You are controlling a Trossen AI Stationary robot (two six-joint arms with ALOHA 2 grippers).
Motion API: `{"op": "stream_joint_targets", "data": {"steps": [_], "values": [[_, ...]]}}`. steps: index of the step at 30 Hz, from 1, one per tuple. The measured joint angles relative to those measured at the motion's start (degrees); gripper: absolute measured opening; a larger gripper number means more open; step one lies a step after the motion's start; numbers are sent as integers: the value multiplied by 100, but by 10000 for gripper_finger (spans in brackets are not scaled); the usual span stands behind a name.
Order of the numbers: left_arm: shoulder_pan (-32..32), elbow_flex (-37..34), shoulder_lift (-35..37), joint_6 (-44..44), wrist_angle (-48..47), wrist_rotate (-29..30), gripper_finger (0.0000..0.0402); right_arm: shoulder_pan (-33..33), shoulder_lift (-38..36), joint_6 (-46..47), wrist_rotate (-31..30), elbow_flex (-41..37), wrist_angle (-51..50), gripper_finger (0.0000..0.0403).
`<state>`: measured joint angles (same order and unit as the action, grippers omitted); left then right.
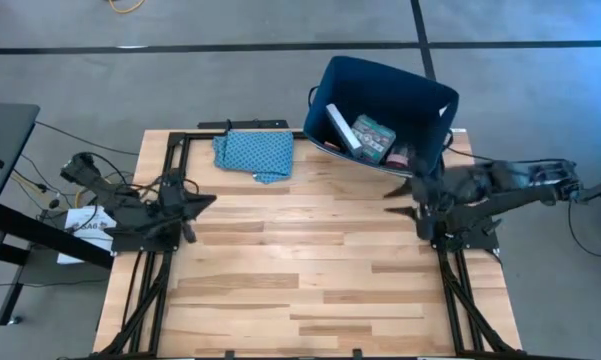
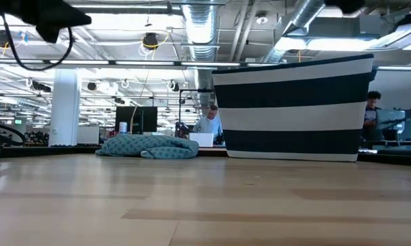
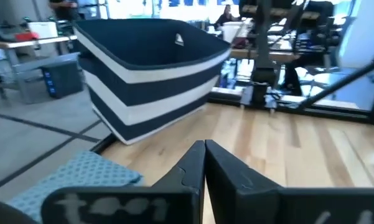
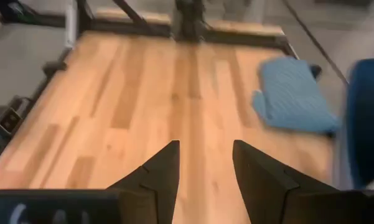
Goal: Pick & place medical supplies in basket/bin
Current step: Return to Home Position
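Observation:
The dark navy bin (image 1: 385,110) with white stripes stands at the table's far right corner; the low view (image 2: 294,109) and the left wrist view (image 3: 149,68) show its striped wall. Inside lie a teal-red flat box (image 1: 372,137), a white tube (image 1: 343,126) and a small pink-red item (image 1: 398,156). My left gripper (image 1: 208,203) rests shut by the table's left edge, its fingers (image 3: 204,163) closed together. My right gripper (image 1: 398,198) hangs open and empty above the table's right side, just near of the bin; its fingers (image 4: 205,165) stand apart over bare wood.
A teal patterned folded cloth (image 1: 254,153) lies at the far edge, left of the bin, also in the low view (image 2: 149,146) and right wrist view (image 4: 292,96). Bare wooden table (image 1: 300,270) spreads between the arms. People sit in the room behind.

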<state>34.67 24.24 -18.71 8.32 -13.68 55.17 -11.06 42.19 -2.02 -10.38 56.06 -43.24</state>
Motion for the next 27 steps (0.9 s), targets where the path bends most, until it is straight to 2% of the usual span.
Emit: {"op": "stream_joint_targets", "data": {"steps": [3, 6, 9, 12, 16, 21, 27], "values": [[4, -507, 426, -119, 415, -307, 0, -249, -870, -10, -36, -1391, 1375, 138], [4, -1238, 684, -457, 1452, -939, 0, -397, -1634, -283, -10, -2520, 2482, 137], [4, -2009, 762, -950, 2757, -1661, 0, -466, -2265, -394, -6, -3419, 3465, 138], [4, -2349, 760, -1404, 3669, -1814, 0, -466, -2823, -562, -3, -4096, 4220, 138], [-8, -2236, 761, -1773, 3810, -1546, 0, -457, -3501, -477, -5, -4713, 4487, 136], [-6, -2215, 764, -2265, 4347, -2032, 0, -455, -4224, -239, 0, -5196, 4553, 139], [-6, -2220, 761, -2135, 4103, -2227, 0, -456, -4201, -49, -1, -5553, 4714, 141]]}}
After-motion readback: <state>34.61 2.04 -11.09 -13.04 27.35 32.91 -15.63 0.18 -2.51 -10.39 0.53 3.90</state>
